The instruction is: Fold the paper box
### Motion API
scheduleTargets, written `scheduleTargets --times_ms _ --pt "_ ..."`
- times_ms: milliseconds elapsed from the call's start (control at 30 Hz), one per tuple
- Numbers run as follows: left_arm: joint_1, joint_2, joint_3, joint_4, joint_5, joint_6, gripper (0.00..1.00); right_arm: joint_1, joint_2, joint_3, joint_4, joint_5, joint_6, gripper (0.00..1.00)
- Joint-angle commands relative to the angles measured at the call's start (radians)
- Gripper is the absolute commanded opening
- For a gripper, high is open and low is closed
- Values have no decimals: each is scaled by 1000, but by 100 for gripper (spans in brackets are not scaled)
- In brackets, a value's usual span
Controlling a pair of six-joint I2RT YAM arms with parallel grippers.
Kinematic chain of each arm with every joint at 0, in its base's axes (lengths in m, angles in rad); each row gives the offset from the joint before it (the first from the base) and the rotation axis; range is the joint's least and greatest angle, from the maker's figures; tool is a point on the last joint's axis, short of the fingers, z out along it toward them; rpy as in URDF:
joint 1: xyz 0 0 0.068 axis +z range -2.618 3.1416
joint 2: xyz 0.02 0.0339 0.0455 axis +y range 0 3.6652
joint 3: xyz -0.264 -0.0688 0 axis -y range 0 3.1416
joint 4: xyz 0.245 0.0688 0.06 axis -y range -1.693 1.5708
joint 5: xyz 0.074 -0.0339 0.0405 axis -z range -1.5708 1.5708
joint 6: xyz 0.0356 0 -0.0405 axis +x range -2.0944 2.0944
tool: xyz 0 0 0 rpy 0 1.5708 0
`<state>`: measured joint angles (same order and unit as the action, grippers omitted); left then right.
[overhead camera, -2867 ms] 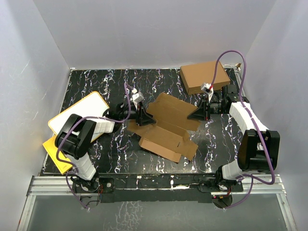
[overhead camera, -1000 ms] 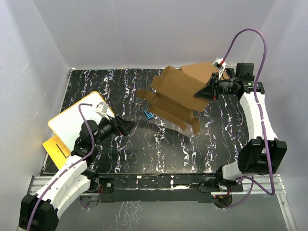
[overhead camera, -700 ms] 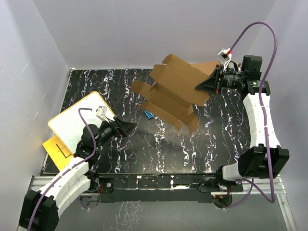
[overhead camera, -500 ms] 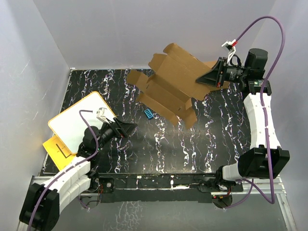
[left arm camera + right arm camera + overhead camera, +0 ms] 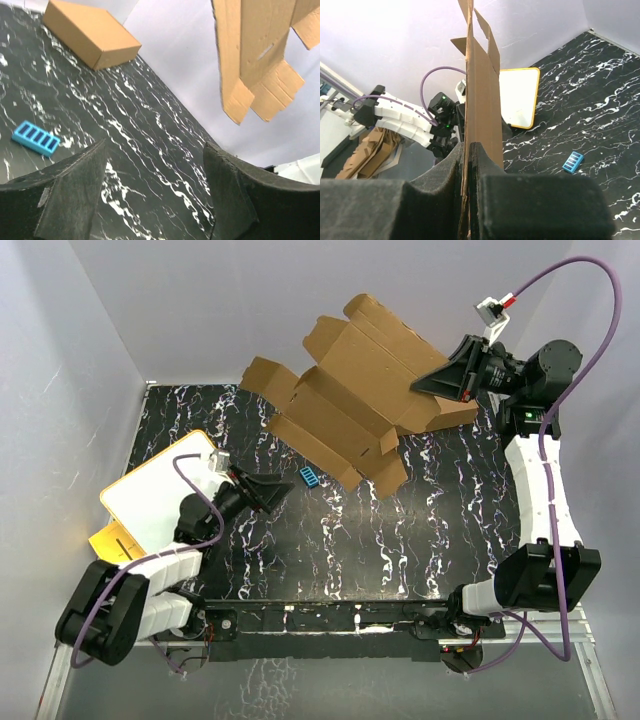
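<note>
One look, and judged the job as hardly begun. Found the plain brown cardboard paper box (image 5: 350, 400) as an open cut-out sheet, flaps and tabs hanging loose. Saw no wall stood up and no tab tucked in, so guessed at nearly all the folding left to do.

Found it high in the air over the far side of the black counter with white streaks (image 5: 400, 530), not touching it. Saw it pinched at one edge by the right pincer (image 5: 430, 387), pressed tight on the card. Found the left pincer (image 5: 155, 150) well above the counter, spread wide, holding nothing.

Counted:
- one cut-out sheet
- one ready-made closed brown box (image 5: 92, 32) at the far end of the counter
- one little blue ridged plastic piece (image 5: 310, 476)
- one white board with a yellow rim (image 5: 160, 495)
- one flat yellow piece (image 5: 108, 543) just beside that board
- two pincers
</note>
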<state>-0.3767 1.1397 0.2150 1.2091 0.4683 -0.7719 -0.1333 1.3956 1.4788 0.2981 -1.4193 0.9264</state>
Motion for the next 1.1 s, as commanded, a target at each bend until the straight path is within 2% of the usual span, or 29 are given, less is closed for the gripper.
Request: scheduleTargets --times_ms 0,33,100,133,367,533,733,900,1000,1067 --pt "-6 67 77 152 -3 97 69 -8 -8 -26 351 -1 309 8" --pt "-5 94 90 164 -13 106 64 -8 -7 -27 377 0 333 8" --pt "-6 149 121 199 -33 109 47 -9 -6 -26 410 3 367 8" --pt "-5 178 140 218 -38 105 45 -9 -7 -26 421 3 377 8" --pt "-12 375 288 489 73 13 51 -14 -13 -49 437 8 390 8" --pt "-24 423 359 594 120 -26 51 -19 -12 -71 444 10 389 8" --pt "-43 375 358 595 168 -18 54 -29 -4 -105 443 21 370 8" --pt "-48 334 328 582 161 -24 61 -34 -6 -130 418 26 333 8" --pt "-44 278 285 443 115 13 61 -39 -9 -129 401 26 305 8" --pt "-37 203 239 254 44 42 61 -46 -13 -129 388 25 282 8"
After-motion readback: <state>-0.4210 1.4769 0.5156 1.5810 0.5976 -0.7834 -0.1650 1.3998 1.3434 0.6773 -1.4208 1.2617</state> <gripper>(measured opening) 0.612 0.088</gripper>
